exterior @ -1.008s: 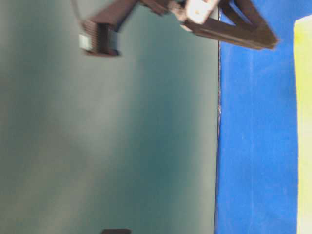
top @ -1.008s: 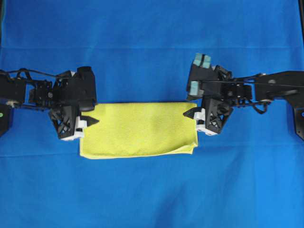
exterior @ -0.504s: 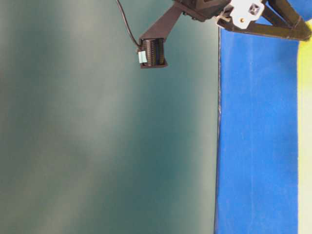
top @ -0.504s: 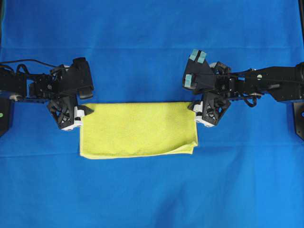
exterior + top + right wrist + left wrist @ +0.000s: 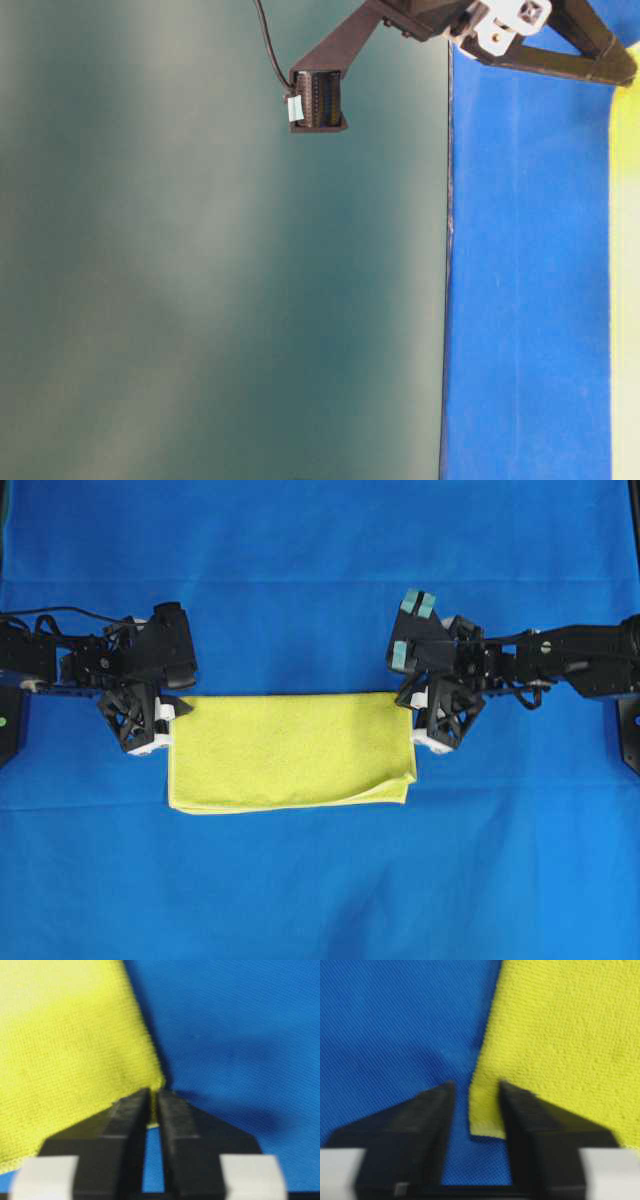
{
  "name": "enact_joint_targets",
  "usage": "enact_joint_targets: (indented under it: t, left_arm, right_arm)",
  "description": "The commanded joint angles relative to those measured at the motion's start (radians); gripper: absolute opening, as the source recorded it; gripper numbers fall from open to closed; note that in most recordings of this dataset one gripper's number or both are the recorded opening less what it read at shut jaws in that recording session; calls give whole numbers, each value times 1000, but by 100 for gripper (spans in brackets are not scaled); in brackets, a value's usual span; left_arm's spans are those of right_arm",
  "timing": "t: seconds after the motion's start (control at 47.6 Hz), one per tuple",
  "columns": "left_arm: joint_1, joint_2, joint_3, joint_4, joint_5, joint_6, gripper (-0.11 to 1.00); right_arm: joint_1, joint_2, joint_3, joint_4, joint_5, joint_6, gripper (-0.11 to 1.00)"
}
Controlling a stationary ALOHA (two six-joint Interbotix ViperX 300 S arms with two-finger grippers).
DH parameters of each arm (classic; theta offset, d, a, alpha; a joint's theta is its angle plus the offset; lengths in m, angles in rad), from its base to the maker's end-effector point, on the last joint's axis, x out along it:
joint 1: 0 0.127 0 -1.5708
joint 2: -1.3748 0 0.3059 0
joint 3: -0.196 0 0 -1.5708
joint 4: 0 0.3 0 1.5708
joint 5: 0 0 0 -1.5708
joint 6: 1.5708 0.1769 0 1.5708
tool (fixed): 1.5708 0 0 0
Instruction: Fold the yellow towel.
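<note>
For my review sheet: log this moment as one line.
yellow terry towel: folded in half, flat | left hand: open astride corner | right hand: nearly shut at corner

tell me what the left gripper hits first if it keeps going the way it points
The towel. The left gripper is open with the towel's corner already between its fingers, so going on it would likely run into that cloth first, with the blue table cover underneath. Height is unclear.
</note>
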Motion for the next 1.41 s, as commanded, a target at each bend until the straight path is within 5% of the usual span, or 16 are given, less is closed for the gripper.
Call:
enact_joint_targets:
  t: [0.0,0.105,0.378,0.945,1.385]
  left_arm:
    - [2,-3,-17,0,20,-2,23]
    - [2,-3,-17,0,28,0,2]
    - [2,-20,-26,0,51,0,2]
    - [-89,-285,-255,-2,454,-3,2]
    - [-158,-318,-256,0,360,-3,2]
  right_arm:
    - [8,-5,-3,-2,-14,-2,4]
    - [11,-6,-2,0,-29,0,2]
    - [9,-23,-2,2,-15,9,2]
    - [6,-367,-67,-14,239,0,2]
    - [-67,-394,-60,-40,245,6,2]
